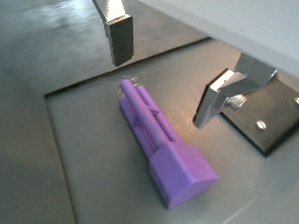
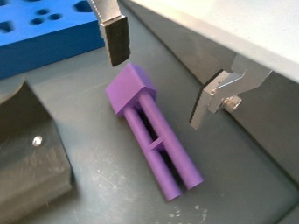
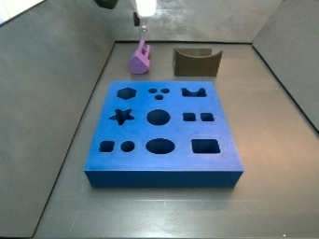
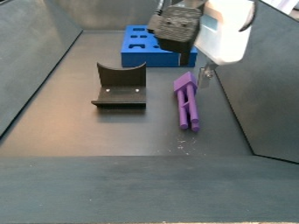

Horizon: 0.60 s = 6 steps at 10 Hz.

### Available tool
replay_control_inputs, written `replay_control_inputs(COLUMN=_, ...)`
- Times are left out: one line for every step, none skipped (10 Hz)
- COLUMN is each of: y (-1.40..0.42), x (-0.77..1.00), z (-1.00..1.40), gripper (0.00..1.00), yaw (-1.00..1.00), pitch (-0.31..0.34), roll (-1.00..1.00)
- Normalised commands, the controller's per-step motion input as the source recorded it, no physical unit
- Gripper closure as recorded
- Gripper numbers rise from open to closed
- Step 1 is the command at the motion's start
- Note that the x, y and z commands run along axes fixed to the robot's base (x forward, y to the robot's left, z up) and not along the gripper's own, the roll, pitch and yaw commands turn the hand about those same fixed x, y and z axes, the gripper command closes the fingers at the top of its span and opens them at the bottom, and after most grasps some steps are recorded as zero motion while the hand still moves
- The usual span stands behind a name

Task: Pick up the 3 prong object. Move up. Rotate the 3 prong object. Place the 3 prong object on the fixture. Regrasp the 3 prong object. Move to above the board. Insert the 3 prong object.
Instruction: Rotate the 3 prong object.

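**Above the purple piece, jaws wide and empty**

Over the dark floor we see one gripper (image 2: 163, 74), its two flat silver fingers (image 1: 118, 35) spread wide with nothing between them, one on each side of the single 3 prong object (image 1: 163, 149), a light-purple plastic block with three parallel prongs. It lies flat on the floor, untouched by either finger in both wrist views.

We count one fixture (image 4: 121, 86), a dark olive-brown block with a curved notch in its top; the notch holds nothing. It stands just beside the purple piece (image 4: 187, 101). We count one board (image 3: 161, 131), a thick bright-blue slab; of its shaped cutouts we make out thirteen in a side view, among them a star, a hexagon, circles and squares, all empty.

A side view shows the board whole, with the purple piece (image 3: 141, 62) and the fixture (image 3: 196, 62) beyond its far edge. A wrist view catches only a corner of the board (image 2: 41, 35).
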Motion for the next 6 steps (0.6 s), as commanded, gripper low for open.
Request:
replay_control_inputs(y=0.0, x=0.04, z=-0.02, gripper=0.0, yaw=1.0, pitch=-0.016, roll=0.0)
replay_control_inputs(y=0.0, x=0.04, z=-0.02, gripper=0.0, yaw=1.0, pitch=-0.017, roll=0.0)
replay_control_inputs(y=0.0, x=0.04, z=-0.02, gripper=0.0, yaw=1.0, pitch=-0.018, roll=0.0)
replay_control_inputs(y=0.0, x=0.04, z=-0.02, gripper=0.0, yaw=1.0, pitch=-0.019, roll=0.0)
replay_control_inputs(y=0.0, x=0.04, z=-0.02, gripper=0.0, yaw=1.0, pitch=-0.021, roll=0.0)
replay_control_inputs(y=0.0, x=0.04, z=-0.02, gripper=0.0, yaw=1.0, pitch=-0.022, roll=0.0)
